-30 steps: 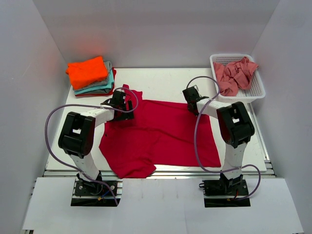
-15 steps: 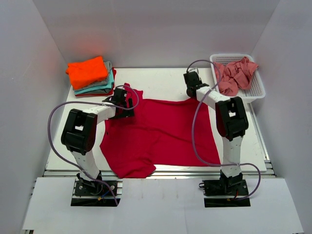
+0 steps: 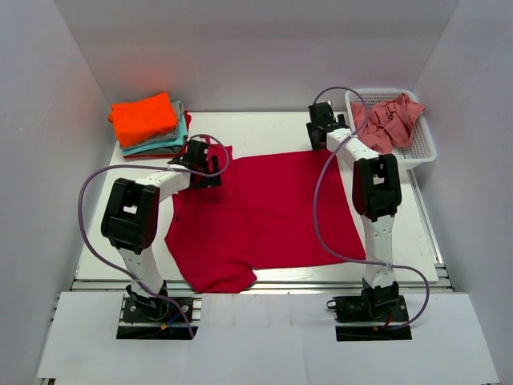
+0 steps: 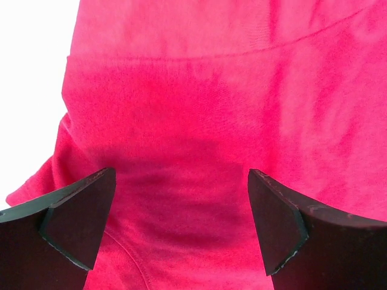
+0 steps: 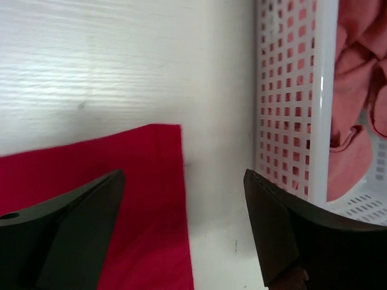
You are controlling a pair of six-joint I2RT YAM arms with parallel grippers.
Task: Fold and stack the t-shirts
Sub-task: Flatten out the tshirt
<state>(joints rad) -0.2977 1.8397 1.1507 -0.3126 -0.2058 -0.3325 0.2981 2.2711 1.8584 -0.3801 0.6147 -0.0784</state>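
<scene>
A deep crimson t-shirt (image 3: 268,212) lies spread out on the white table. My left gripper (image 3: 200,154) hovers open over its far left part, and crimson cloth (image 4: 199,109) fills the gap between its fingers (image 4: 78,217). My right gripper (image 3: 321,127) stands open at the shirt's far right corner (image 5: 133,181), with nothing between its fingers (image 5: 272,217). A stack of folded t-shirts (image 3: 148,124), orange on top with teal, grey and red below, sits at the back left. Salmon-pink t-shirts (image 3: 389,120) lie crumpled in the basket.
The white mesh basket (image 3: 421,152) stands at the back right, its wall (image 5: 290,90) close beside my right gripper. White walls enclose the table on three sides. The shirt's near hem reaches the table's front edge (image 3: 256,281).
My right gripper moved toward the back of the table with the shirt's far right corner, then opened and let it go. The shirt's far edge now lies straighter. My left gripper shifted slightly back.
</scene>
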